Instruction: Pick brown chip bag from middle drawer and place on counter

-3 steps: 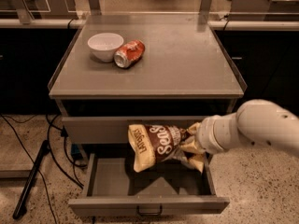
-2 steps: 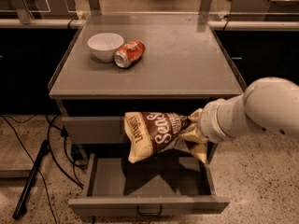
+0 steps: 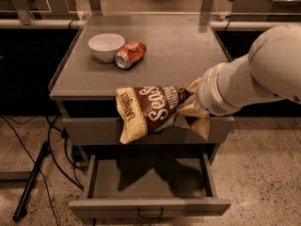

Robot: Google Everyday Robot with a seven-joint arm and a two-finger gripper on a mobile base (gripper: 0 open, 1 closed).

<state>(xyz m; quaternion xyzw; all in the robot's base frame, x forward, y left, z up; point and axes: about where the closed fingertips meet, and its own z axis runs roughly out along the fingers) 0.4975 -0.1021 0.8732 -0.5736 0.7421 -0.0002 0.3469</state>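
Observation:
The brown chip bag hangs in the air in front of the counter's front edge, about level with the counter top, its cream end pointing left. My gripper is shut on the bag's right end; the white arm comes in from the right and hides most of the fingers. The middle drawer is pulled open below, and its grey inside holds only the bag's shadow. The counter lies just behind the bag, at about its height.
A white bowl and a crushed orange-red soda can sit on the counter's back left. The closed top drawer is below and behind the bag. Cables and a dark pole lie on the floor at left.
My gripper has lifted the chip bag from just above the open drawer up to the counter's front edge. The arm has risen with it.

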